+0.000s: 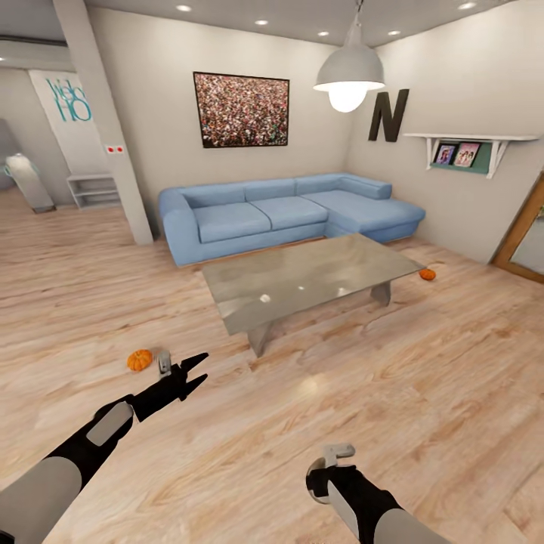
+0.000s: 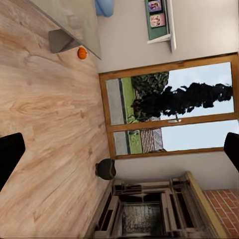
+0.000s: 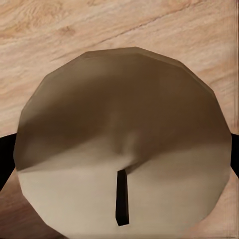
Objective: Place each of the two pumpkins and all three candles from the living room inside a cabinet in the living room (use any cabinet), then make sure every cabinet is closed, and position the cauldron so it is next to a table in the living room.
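Observation:
One pumpkin point(image 1: 139, 360) lies on the wood floor. My left gripper point(image 1: 202, 368) hovers open over bare floor, nothing between its fingers point(image 2: 10, 154). A second pumpkin point(image 1: 428, 274) point(image 2: 82, 53) sits on the floor by the far right end of the glass table point(image 1: 302, 279). My right gripper point(image 1: 332, 465) is shut on a candle point(image 1: 338, 452) point(image 3: 124, 149), whose top and wick face the right wrist camera. The black cauldron point(image 2: 105, 169) stands on the floor near a glazed door.
A blue corner sofa point(image 1: 279, 211) runs behind the table. A pendant lamp point(image 1: 349, 75) hangs over it. A pillar point(image 1: 106, 128) rises at the left. The glazed door point(image 2: 169, 104) and a fireplace point(image 2: 144, 209) lie to the right. Open floor spreads in front of me.

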